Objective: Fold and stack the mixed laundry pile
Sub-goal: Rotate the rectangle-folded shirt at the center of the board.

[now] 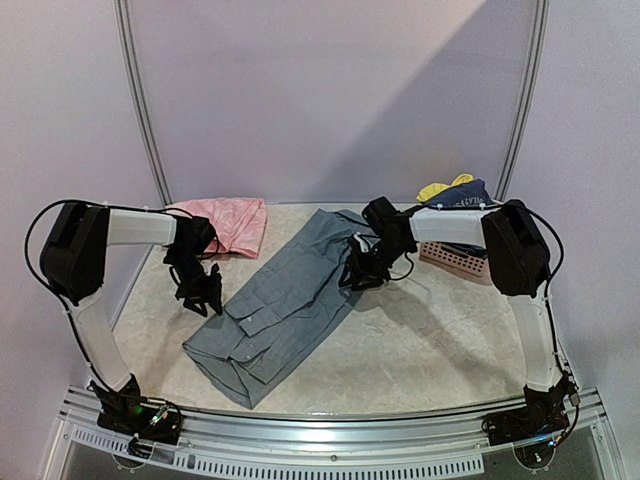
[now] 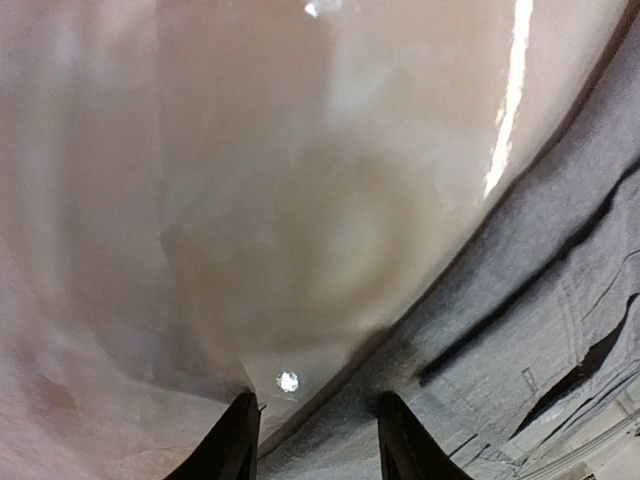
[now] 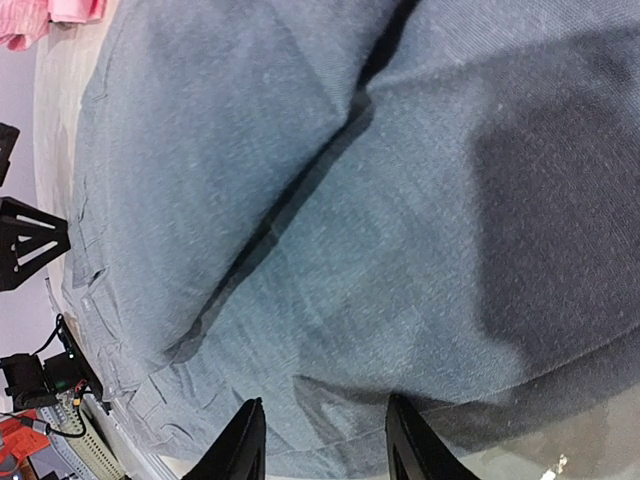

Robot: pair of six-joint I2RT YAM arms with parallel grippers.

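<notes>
A grey collared button shirt (image 1: 285,305) lies spread diagonally across the middle of the table. My left gripper (image 1: 200,295) hangs low at the shirt's left edge. In the left wrist view this gripper (image 2: 315,400) is open, its jaws straddling the hem of the shirt (image 2: 540,330). My right gripper (image 1: 358,272) is over the shirt's right edge. The right wrist view shows it (image 3: 325,402) open just above a fold of the shirt (image 3: 300,200), holding nothing. A navy top (image 1: 470,192) and a yellow piece (image 1: 440,188) rest in the basket.
A pink garment (image 1: 230,220) lies flat at the back left, behind the left gripper. The pink slatted basket (image 1: 455,262) stands at the back right, under the right arm. The beige table (image 1: 430,340) ends at a metal rail along the near edge.
</notes>
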